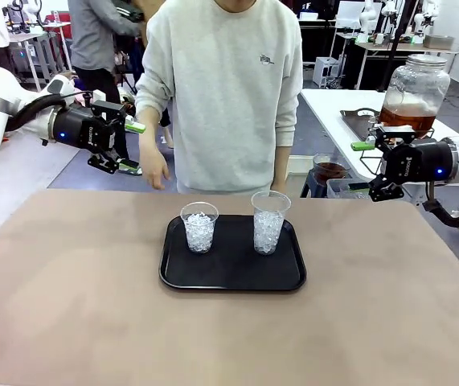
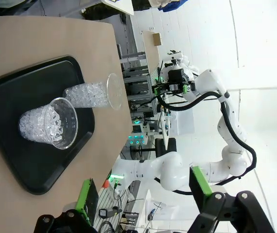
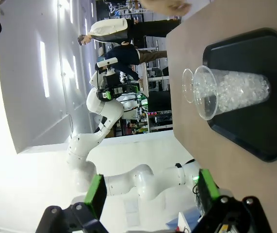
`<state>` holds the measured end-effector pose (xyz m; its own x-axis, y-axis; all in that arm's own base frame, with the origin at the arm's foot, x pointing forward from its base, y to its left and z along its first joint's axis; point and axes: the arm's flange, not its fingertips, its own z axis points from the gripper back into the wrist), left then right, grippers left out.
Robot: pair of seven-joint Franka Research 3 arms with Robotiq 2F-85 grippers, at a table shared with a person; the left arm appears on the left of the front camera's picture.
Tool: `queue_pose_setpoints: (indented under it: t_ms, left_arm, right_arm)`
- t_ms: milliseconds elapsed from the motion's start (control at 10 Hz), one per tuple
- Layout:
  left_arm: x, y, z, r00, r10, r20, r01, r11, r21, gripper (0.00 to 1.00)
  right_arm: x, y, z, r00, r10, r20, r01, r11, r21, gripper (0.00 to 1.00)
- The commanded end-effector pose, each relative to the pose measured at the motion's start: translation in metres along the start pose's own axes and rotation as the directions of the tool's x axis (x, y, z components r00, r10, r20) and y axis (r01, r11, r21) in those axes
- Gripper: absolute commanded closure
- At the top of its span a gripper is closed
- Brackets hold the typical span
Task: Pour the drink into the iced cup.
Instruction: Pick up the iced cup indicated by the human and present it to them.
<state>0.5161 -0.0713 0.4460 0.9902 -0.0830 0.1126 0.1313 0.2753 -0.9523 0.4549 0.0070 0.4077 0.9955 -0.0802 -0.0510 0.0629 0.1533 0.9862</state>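
Left gripper upper left, jaws apart, above table edge. Centre: black tray, short iced cup and tall iced cup upright on it. Right gripper mid-right, jaws apart. Drink upper right, inside glass jar.

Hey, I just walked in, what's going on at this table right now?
Nothing has been poured yet. A shorter cup and a taller cup, both clear and filled with ice, stand on a black tray in the middle of the table. The left gripper and right gripper hover open and empty at the sides. A person stands at the far edge. The amber drink sits in a glass jar on another table behind the right arm.
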Motion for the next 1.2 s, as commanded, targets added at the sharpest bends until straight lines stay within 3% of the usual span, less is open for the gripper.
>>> queue_pose_setpoints:
  t_ms: [0, 1100]
  left_arm:
    - [0.0002, -0.0013, 0.0007, 1.0, 0.008, 0.005, -0.008, 1.0, 0.002, 0.0]
    - [0.0002, -0.0013, 0.0007, 1.0, 0.008, 0.005, -0.008, 1.0, 0.002, 0.0]
  right_arm:
    - [-0.0001, 0.0013, 0.0002, 1.0, 0.003, 0.001, -0.003, 1.0, 0.002, 0.0]
    - [-0.0001, 0.0013, 0.0002, 1.0, 0.003, 0.001, -0.003, 1.0, 0.002, 0.0]
